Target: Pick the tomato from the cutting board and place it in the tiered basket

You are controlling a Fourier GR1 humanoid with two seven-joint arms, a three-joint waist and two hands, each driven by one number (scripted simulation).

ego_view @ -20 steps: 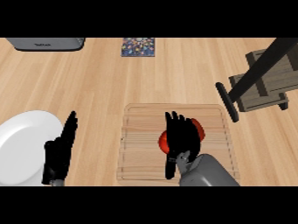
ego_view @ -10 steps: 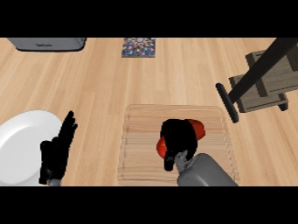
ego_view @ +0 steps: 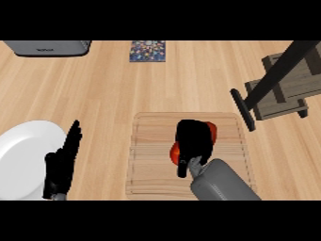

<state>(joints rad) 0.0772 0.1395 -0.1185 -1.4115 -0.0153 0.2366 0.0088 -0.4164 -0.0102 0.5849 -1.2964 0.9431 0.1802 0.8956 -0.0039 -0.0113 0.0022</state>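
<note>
The red tomato lies on the wooden cutting board in the lower middle of the head view, mostly hidden. My right hand covers it from above with its fingers curled down around it. Only red slivers show at the hand's right and lower left. The tiered basket, a dark-framed stand with wooden shelves, stands at the right, apart from the board. My left hand rests open at the lower left, fingers pointing up, over the edge of a white plate.
A white plate sits at the lower left edge. A grey appliance stands at the top left and a small patterned square lies at the top centre. The basket's black base bar reaches toward the board's right corner.
My right hand's fingers were straight above the tomato a second ago; they have since curled down around it. The left hand has stayed in place.
</note>
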